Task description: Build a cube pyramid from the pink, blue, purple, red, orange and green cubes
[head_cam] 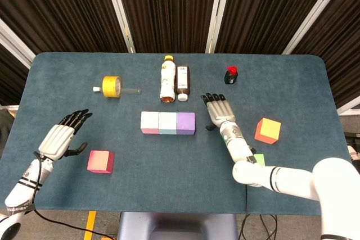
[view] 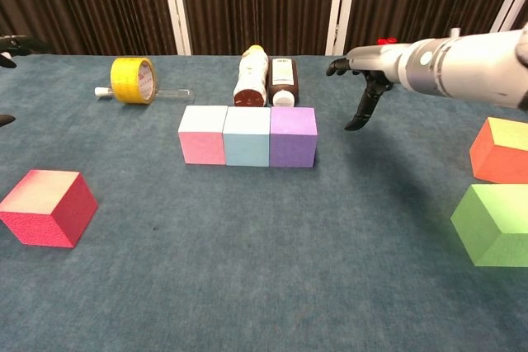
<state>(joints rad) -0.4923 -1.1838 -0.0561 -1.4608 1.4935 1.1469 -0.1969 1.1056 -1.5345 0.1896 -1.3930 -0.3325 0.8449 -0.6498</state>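
the left robot hand [head_cam: 59, 137] hangs low near the left edge with fingers spread, holding nothing. the right robot hand [head_cam: 220, 113] is spread too, empty, just right of the purple cube [head_cam: 185, 123]. nearest lie the red cube [head_cam: 100, 161] and green cube [view: 493, 224], both boxy and grainy. the orange cube [head_cam: 268, 130] is further right. pink cube [head_cam: 149, 122], blue cube [head_cam: 167, 123] and purple touch in a row on the fuzzy table [head_cam: 140, 184].

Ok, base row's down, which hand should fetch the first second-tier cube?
Probably the left hand: open, right beside the red cube. The right hand sits farther from the orange cube.
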